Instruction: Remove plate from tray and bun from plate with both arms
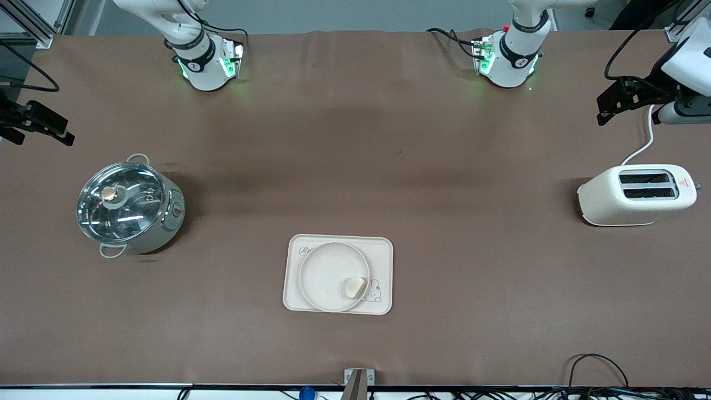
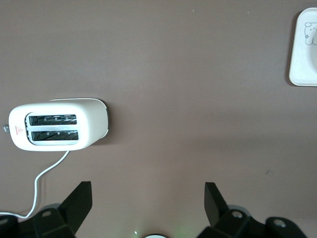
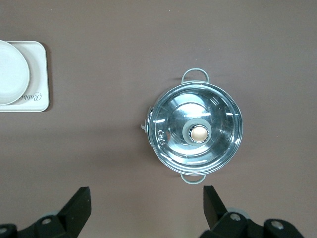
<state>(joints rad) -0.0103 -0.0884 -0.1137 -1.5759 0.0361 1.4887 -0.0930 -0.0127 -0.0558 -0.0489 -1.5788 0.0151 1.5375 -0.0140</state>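
The round cream plate (image 1: 328, 272) lies on the rectangular cream tray (image 1: 383, 250) near the front middle of the table. The small pale bun (image 1: 353, 286) lies on the plate, by its rim toward the left arm's end. My left gripper (image 1: 608, 103) is open and empty, up in the air over the table's edge by the toaster; its wrist view shows open fingers (image 2: 79, 198) and a tray corner (image 2: 302, 54). My right gripper (image 1: 58, 129) is open and empty, up over the table's edge by the pot; its wrist view shows the plate (image 3: 10, 72) on the tray (image 3: 37, 96).
A steel pot with a glass lid (image 1: 129, 205) stands toward the right arm's end and also shows in the right wrist view (image 3: 198, 133). A white toaster (image 1: 636, 195) with its cord stands toward the left arm's end and shows in the left wrist view (image 2: 59, 124).
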